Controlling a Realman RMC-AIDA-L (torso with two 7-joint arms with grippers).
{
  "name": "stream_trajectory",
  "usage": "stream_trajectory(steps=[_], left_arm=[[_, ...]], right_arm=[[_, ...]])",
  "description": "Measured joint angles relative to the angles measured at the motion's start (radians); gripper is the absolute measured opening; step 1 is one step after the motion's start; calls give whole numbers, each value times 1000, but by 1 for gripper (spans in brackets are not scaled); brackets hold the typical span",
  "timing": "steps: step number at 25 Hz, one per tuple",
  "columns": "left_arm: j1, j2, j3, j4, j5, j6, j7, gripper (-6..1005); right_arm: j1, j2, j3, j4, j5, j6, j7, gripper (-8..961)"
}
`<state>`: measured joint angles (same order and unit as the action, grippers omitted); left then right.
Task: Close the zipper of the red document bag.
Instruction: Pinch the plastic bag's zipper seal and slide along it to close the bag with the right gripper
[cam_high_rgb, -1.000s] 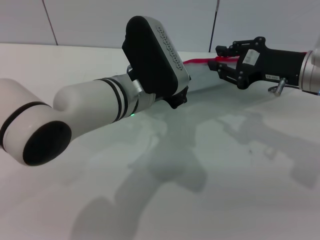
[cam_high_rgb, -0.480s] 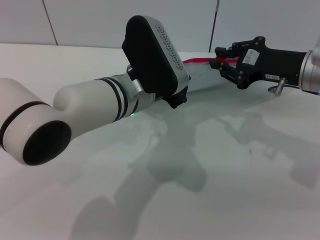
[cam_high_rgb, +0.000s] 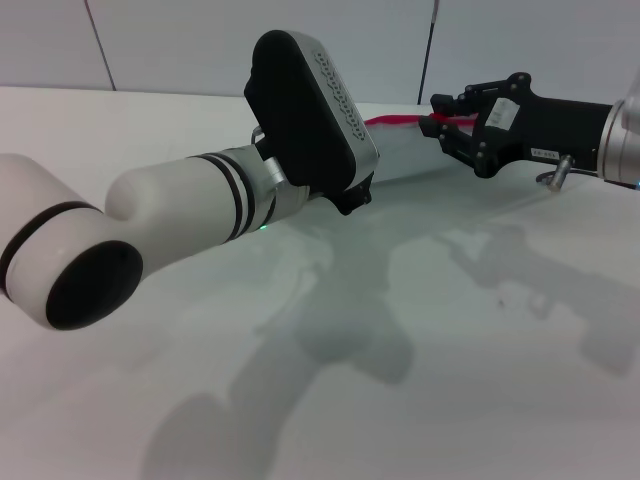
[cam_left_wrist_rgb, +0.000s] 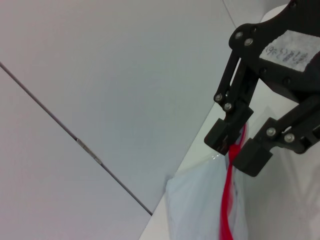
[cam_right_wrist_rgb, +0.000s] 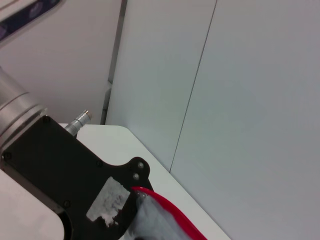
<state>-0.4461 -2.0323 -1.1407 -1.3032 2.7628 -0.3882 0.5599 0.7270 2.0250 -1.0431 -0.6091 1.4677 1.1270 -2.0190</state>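
Found the red document bag (cam_high_rgb: 410, 158) held up at the far side of the desk (cam_high_rgb: 450, 330), with the zipper (cam_high_rgb: 392, 121) along its far edge. Saw the right gripper (cam_high_rgb: 438, 126) at that edge, jaws drawn nearly together on the red strip. Noted the left gripper (cam_high_rgb: 350, 198) closed on the bag's left part, largely hidden behind its own wrist housing.

Judged the likely failures thus: could slip off the thin strip if the hold sat on tape and not on the slider, which was made out in no view; could drag or buckle the whole pouch if the left side was not pinned firmly enough.

Learned most from the left wrist view: showed the right gripper (cam_left_wrist_rgb: 235, 147) straddling the zipper (cam_left_wrist_rgb: 229, 200), with the pouch (cam_left_wrist_rgb: 197, 210) crumpled just below. Got from the head view only a side-on pinch. Got from the right wrist view only a sliver of the red edge (cam_right_wrist_rgb: 167, 211).
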Motion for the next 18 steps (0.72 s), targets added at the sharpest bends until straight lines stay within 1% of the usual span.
stream_trajectory(steps=[18], left_arm=[[0,0,6,1,0,4,0,57]], right_arm=[[1,1,0,5,-2,-4,0,224]])
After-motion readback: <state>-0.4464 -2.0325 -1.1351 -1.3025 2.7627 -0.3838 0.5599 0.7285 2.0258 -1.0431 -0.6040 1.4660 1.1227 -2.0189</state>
